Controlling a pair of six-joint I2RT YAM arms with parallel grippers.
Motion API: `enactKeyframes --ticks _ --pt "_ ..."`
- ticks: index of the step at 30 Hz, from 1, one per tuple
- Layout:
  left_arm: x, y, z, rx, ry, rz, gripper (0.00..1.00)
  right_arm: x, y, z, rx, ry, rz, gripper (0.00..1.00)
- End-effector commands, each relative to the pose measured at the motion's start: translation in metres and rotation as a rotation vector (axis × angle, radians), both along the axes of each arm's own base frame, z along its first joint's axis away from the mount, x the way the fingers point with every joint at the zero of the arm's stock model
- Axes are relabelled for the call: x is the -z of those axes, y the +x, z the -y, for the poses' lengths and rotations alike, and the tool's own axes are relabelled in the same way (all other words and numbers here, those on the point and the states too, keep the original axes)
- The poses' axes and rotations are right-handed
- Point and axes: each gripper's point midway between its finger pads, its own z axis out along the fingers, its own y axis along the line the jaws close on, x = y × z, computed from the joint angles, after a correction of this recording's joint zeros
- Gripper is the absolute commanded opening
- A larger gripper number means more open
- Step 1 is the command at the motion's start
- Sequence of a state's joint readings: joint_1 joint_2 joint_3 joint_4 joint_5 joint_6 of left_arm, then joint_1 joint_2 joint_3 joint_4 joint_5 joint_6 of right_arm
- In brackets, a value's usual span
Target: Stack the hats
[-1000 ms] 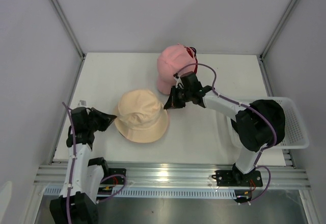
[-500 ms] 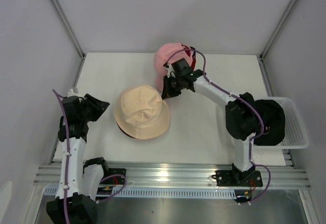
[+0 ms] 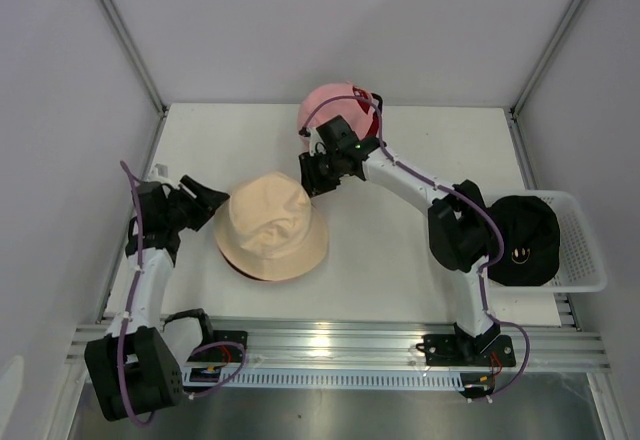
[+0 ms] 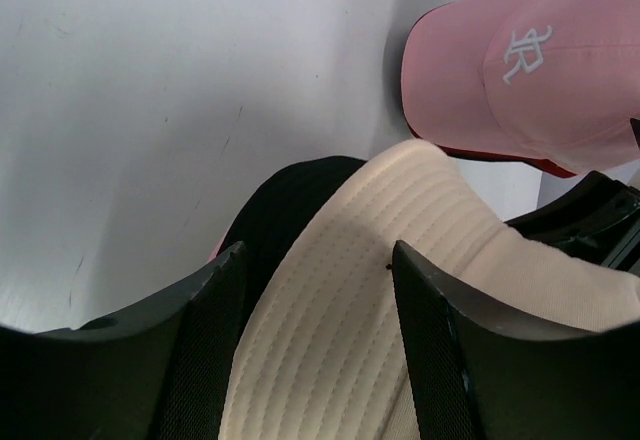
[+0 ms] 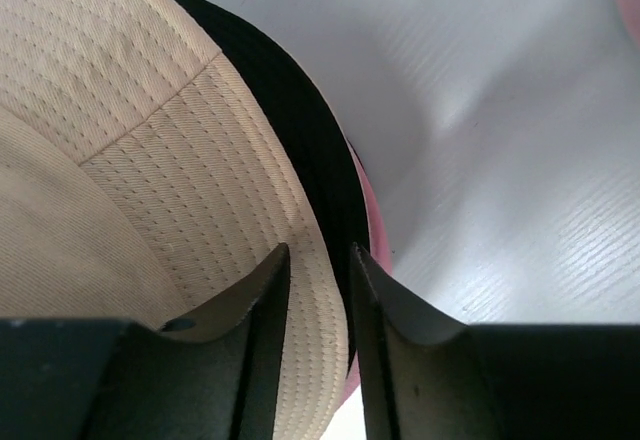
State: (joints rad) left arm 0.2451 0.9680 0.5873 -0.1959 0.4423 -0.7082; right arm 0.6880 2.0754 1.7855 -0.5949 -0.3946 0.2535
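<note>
Left pincer (image 3: pixel 213 200): spread wide astride cream bucket hat (image 3: pixel 272 228) brim. Right pincer (image 3: pixel 309 179): parted narrowly over opposite brim edge.

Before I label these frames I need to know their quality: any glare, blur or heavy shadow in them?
Top view: evenly lit, glare only on the metal rail, soft shadow under the cream hat. Left wrist: pink cap sharp, the left claw's fingers dark and soft. Right wrist: hat stitching crisp, the right claw's fingers nearly black.
</note>
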Motion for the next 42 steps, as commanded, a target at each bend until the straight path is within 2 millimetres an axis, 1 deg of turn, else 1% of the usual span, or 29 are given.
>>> enactKeyframes --ticks 1,4,5,6,7,8,9,12,16,18,19,20,21,22,24,26,29,30,31,32,33,34,36,37,38,39,40,41,42 --pt "-0.012 0.013 0.003 0.035 -0.016 0.082 0.63 -0.028 -0.001 -0.012 -0.026 0.049 0.052 0.35" --pt "-0.003 0.012 0.004 0.039 -0.031 0.062 0.52 -0.029 -0.005 -0.015 -0.033 0.049 0.054 0.38" --pt "-0.002 0.012 0.005 0.039 -0.037 0.064 0.4 -0.029 -0.006 -0.016 -0.033 0.044 0.054 0.38" --pt "0.001 0.01 0.006 0.04 -0.043 0.054 0.33 -0.028 -0.005 -0.015 -0.03 0.041 0.055 0.4" --pt "0.003 0.009 0.005 0.034 -0.045 0.05 0.24 -0.029 -0.004 -0.014 -0.024 0.038 0.059 0.4" --pt "0.005 0.007 0.006 0.032 -0.046 0.041 0.04 -0.029 -0.002 -0.013 -0.016 0.03 0.064 0.4" --pt "0.007 0.005 0.005 0.026 -0.043 0.03 0.01 -0.029 -0.002 -0.012 -0.014 0.027 0.068 0.41" --pt "0.014 0.0 0.003 0.011 -0.031 0.01 0.01 -0.033 0.002 -0.008 0.01 0.023 0.076 0.44" --pt "0.038 -0.01 -0.006 -0.054 -0.006 -0.055 0.01 -0.039 0.007 -0.002 0.04 0.016 0.092 0.45" --pt "0.053 -0.019 -0.007 -0.073 -0.003 -0.091 0.01 -0.043 0.005 0.001 0.042 0.012 0.095 0.46" --pt "0.055 -0.02 -0.011 -0.097 0.008 -0.093 0.01 -0.042 0.004 0.002 0.046 0.006 0.094 0.46" --pt "0.067 -0.026 -0.01 -0.112 0.004 -0.108 0.01 -0.046 0.003 0.003 0.051 0.006 0.103 0.47" --pt "0.068 -0.028 -0.012 -0.127 0.009 -0.102 0.01 -0.046 0.002 0.005 0.054 0.005 0.104 0.47" --pt "0.063 -0.028 -0.014 -0.143 0.016 -0.076 0.01 -0.047 0.001 0.004 0.054 0.007 0.107 0.48" --pt "0.068 -0.033 -0.019 -0.173 0.037 -0.077 0.01 -0.045 -0.001 0.009 0.064 -0.001 0.109 0.54" --pt "0.058 -0.032 -0.021 -0.18 0.052 -0.04 0.01 -0.046 0.003 0.015 0.089 -0.023 0.122 0.6" --pt "0.04 -0.03 -0.022 -0.185 0.058 0.002 0.01 -0.059 0.007 0.026 0.119 -0.041 0.146 0.69" --pt "0.037 -0.031 -0.022 -0.187 0.06 0.006 0.01 -0.075 0.009 0.028 0.127 -0.024 0.17 0.71" --pt "0.021 -0.027 -0.024 -0.192 0.065 0.037 0.01 -0.084 0.011 0.031 0.14 -0.026 0.197 0.73" --pt "0.019 -0.03 -0.023 -0.193 0.066 0.031 0.01 -0.09 0.012 0.035 0.153 -0.029 0.212 0.78" --pt "0.015 -0.032 -0.026 -0.21 0.073 0.028 0.01 -0.106 0.012 0.041 0.166 -0.02 0.245 0.8" --pt "0.002 -0.032 -0.028 -0.22 0.082 0.034 0.03 -0.113 0.015 0.048 0.186 -0.036 0.278 0.82" --pt "-0.016 -0.035 -0.038 -0.271 0.115 0.045 0.11 -0.124 0.017 0.06 0.212 -0.057 0.311 0.85" --pt "-0.024 -0.039 -0.04 -0.282 0.133 0.033 0.31 -0.137 0.018 0.07 0.238 -0.065 0.351 0.86" --pt "-0.027 -0.041 -0.043 -0.293 0.151 0.029 0.44 -0.141 0.018 0.078 0.242 -0.084 0.369 0.88" --pt "-0.043 -0.041 -0.047 -0.303 0.179 0.05 0.6 -0.148 0.021 0.089 0.263 -0.09 0.386 0.89" --pt "-0.056 -0.045 -0.049 -0.291 0.221 0.051 0.87 -0.163 0.019 0.099 0.276 -0.074 0.411 0.94" --pt "-0.075 -0.045 -0.051 -0.291 0.244 0.077 0.93 -0.17 0.015 0.107 0.271 -0.063 0.403 0.95" --pt "-0.08 -0.045 -0.053 -0.283 0.265 0.07 0.98 -0.181 0.015 0.116 0.277 -0.04 0.401 0.96"
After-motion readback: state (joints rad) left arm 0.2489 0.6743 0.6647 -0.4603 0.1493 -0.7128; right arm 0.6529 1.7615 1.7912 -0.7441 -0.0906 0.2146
